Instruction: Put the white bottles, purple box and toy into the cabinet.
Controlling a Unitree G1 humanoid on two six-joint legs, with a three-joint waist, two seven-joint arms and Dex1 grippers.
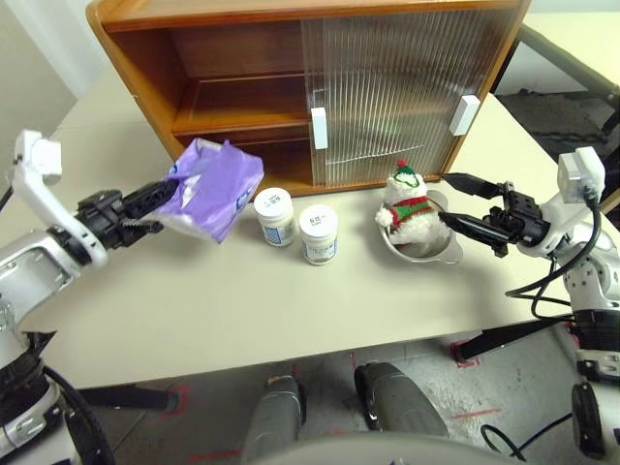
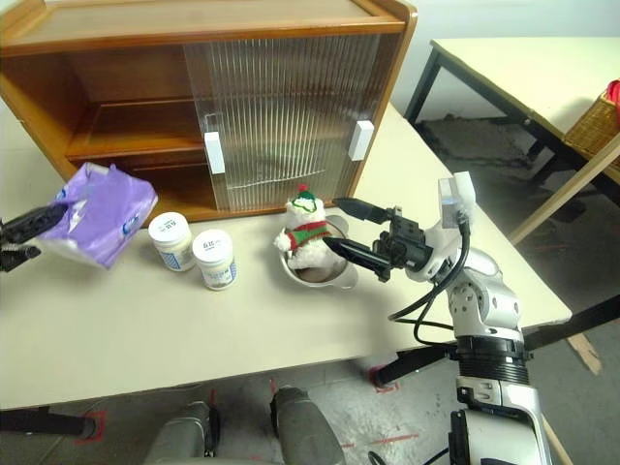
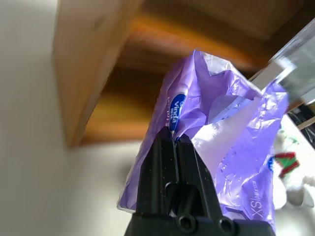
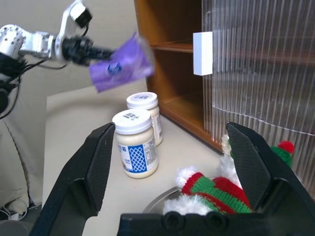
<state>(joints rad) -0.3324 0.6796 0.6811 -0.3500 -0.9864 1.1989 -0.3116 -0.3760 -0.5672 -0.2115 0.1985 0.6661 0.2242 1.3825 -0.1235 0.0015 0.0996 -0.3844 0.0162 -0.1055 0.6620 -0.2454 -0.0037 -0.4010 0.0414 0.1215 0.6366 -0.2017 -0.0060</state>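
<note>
My left gripper is clenched on a corner of the soft lavender plastic-wrapped tissue pack, which hangs clear of the cream tabletop in front of the open left half of the orange-brown wooden cabinet. My right gripper stands spread wide beside the small white plush snowman, which sits in a round steel bowl near the tabletop's right edge. The two squat white jars stand side by side just before the cabinet's front.

In the left wrist view my fingers pinch only a fold of wrapper (not the pack's body), so I judge the film could slip or tear and drop the pack onto the jars below; swinging loosely, it might also catch the shelf edge.

From the right wrist view, the spread black fingers flank part of the snowman's body; closing low, I'd risk dragging the bowl along.
</note>
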